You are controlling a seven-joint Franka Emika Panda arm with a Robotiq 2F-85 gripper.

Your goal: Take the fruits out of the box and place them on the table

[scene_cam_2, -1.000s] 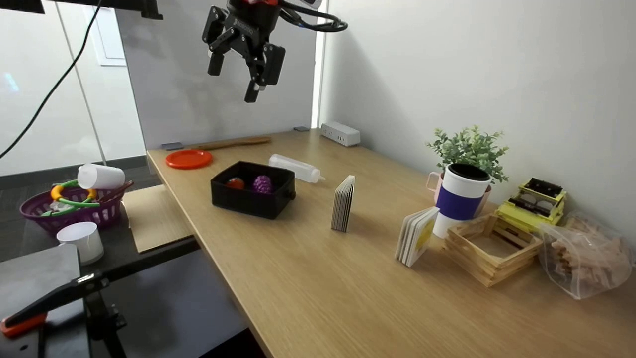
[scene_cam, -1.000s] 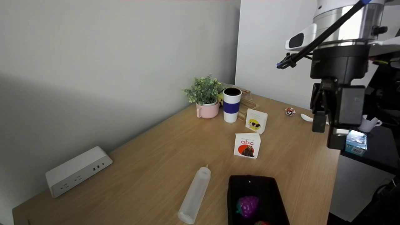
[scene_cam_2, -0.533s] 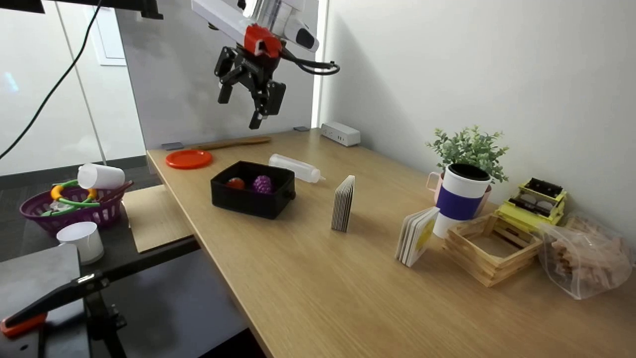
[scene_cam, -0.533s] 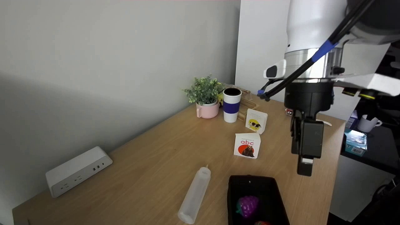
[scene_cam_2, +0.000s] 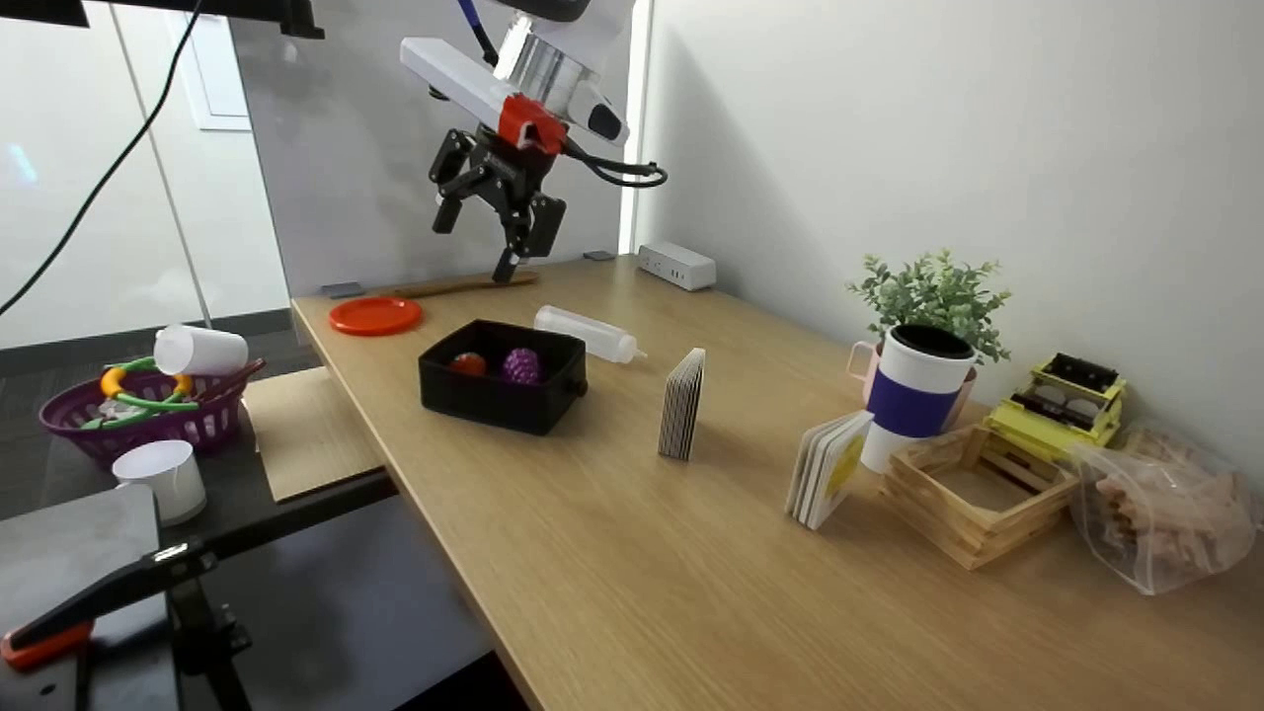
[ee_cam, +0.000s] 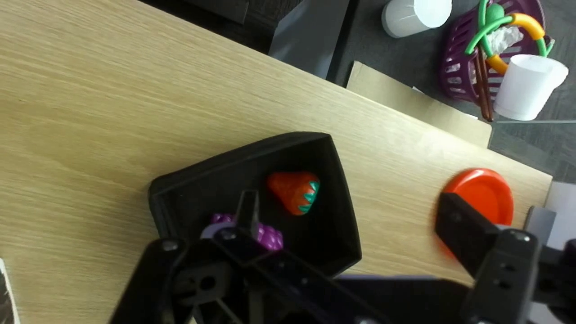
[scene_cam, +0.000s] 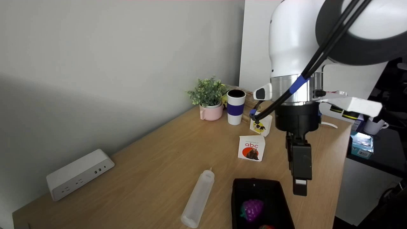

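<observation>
grapes (ee_cam: pixel 270 237), probably, lie partly behind the end effector (ee_cam: pixel 348 206) in wrist view.

Gripper (scene_cam_2: pixel 474 244) sunk toward six o'clock in exterior view (arm (scene_cam_2: pixel 543 74) along with it), now nearer box (scene_cam_2: pixel 484 402).

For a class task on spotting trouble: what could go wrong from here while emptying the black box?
When lowered, the open gripper might strike a wall of the box: in the wrist view its fingers show spread, one over the box, one beyond it. The purple fruit and red strawberry lie close together, so gripping one could nudge the other. The box stands near an edge of the table, so a dropped fruit might roll off.
</observation>
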